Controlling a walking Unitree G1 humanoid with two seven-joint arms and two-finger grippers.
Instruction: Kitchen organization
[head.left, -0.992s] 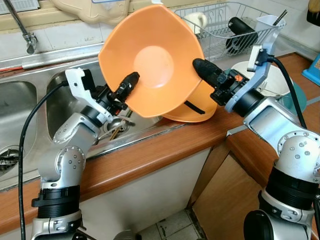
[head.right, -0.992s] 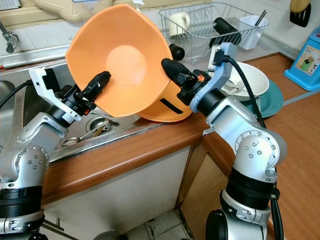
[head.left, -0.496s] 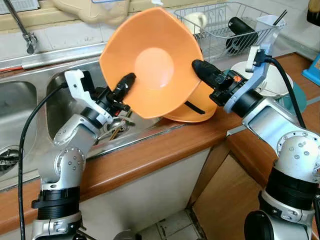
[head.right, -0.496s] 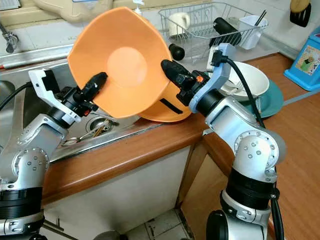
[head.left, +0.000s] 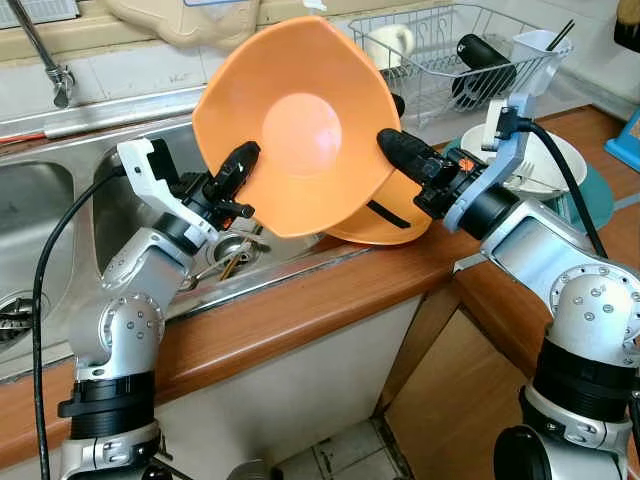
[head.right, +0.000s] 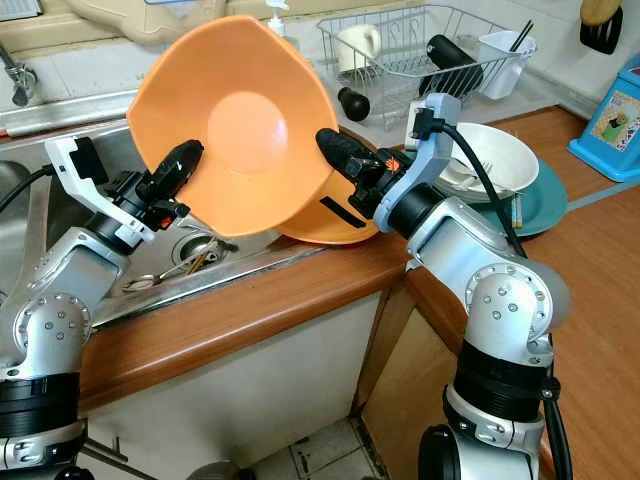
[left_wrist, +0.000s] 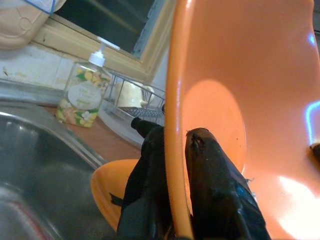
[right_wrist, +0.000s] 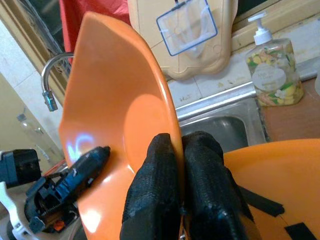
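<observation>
Left hand (head.left: 240, 163) and right hand (head.left: 393, 150) clamped on tilted orange bowl (head.left: 300, 125) (second bowl (head.left: 385, 220) half hidden behind)

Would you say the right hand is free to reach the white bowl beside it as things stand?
Probably not: the right hand is shut on the orange bowl rim, as is the left hand. The white bowl lies close.

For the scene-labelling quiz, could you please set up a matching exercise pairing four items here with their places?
Items:
1. upper orange bowl
2. second orange bowl
3. white bowl
4. soap bottle

Places:
A. on the teal plate
B. clamped at its rim by the left end effector and right end effector
C. behind the sink
D. on the counter edge

Pairs: 1-B, 2-D, 3-A, 4-C
</observation>
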